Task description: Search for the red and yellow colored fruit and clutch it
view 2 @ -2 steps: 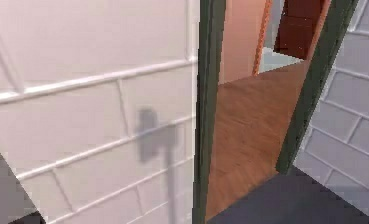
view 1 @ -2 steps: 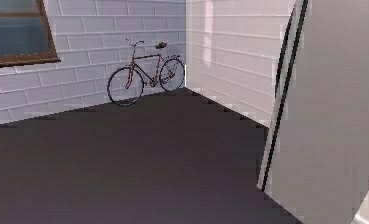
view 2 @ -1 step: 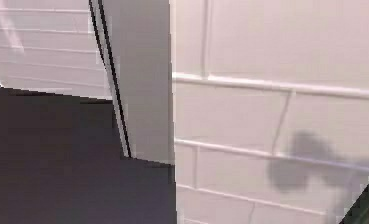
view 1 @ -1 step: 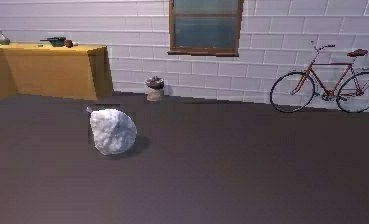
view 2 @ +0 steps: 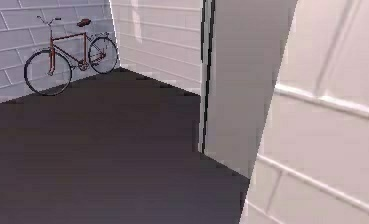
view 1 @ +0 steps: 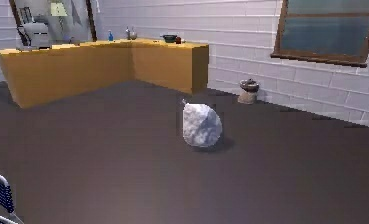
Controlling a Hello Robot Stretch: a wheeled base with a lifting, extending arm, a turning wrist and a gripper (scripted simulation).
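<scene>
Yellow counter (view 1: 72,75) looks likeliest; we drive closer and scan its top. Tool state: can't tell.

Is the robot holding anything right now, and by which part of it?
That cannot be told from these pictures. A white sack sits ahead; a red bicycle stands off to the side.

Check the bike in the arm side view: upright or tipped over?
Upright. The red bicycle stands on both wheels on the dark floor, saddle and handlebars on top, close by the brick wall.
</scene>
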